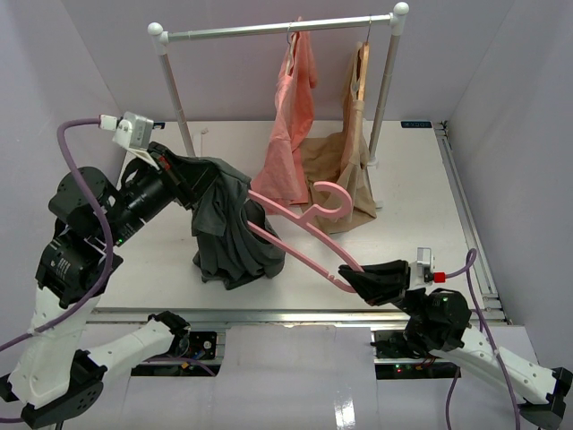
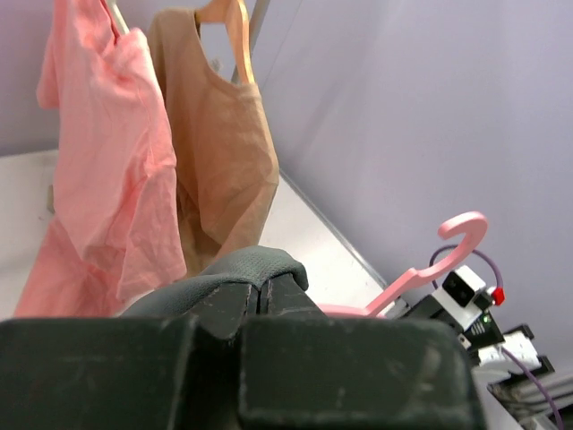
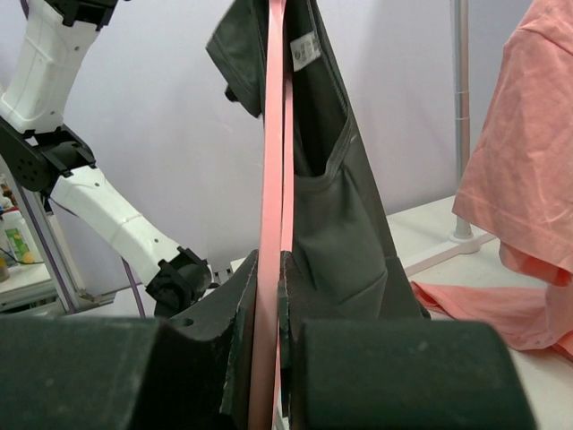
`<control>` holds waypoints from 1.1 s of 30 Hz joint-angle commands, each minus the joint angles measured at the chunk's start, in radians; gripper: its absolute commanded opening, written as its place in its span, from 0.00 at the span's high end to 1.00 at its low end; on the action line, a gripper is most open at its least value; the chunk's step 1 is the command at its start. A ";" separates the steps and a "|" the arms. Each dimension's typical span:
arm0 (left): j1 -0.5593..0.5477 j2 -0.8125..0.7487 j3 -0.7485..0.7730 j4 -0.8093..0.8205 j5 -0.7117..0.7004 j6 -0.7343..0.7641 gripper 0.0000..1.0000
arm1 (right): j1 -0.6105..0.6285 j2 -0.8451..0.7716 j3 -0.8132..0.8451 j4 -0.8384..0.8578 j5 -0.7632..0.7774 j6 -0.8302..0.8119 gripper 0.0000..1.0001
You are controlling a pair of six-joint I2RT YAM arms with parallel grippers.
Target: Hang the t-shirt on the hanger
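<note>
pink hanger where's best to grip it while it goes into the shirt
Grip the hanger by its bare near arm end, coming from the near right, where the right gripper is clamped. That slim bar fits between the jaws, while the far arm sits inside the t-shirt and the hook curls midway.

Both clamped: left gripper point(image 1: 182, 172) high, right gripper point(image 1: 354, 276) low (facing inward).

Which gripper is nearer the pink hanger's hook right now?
Right. The right gripper clamps one arm of the hanger, at its outer end; the left gripper holds the t-shirt beyond the hanger's far end.
</note>
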 commanded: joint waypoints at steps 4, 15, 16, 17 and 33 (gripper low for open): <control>-0.003 0.085 0.012 -0.066 0.174 0.010 1.00 | 0.000 0.129 -0.126 0.262 -0.043 0.054 0.92; -0.003 0.170 -0.010 -0.194 0.257 0.157 0.99 | 0.000 0.282 -0.133 0.390 0.006 0.012 0.92; -0.003 0.179 -0.004 -0.212 0.249 0.173 1.00 | 0.000 0.325 -0.133 0.421 0.000 0.012 0.92; -0.003 0.181 -0.003 -0.219 0.257 0.183 1.00 | 0.000 0.361 -0.140 0.458 -0.010 0.016 0.92; -0.003 0.147 0.068 -0.295 0.299 0.254 0.52 | 0.002 0.377 -0.160 0.638 -0.036 0.002 0.92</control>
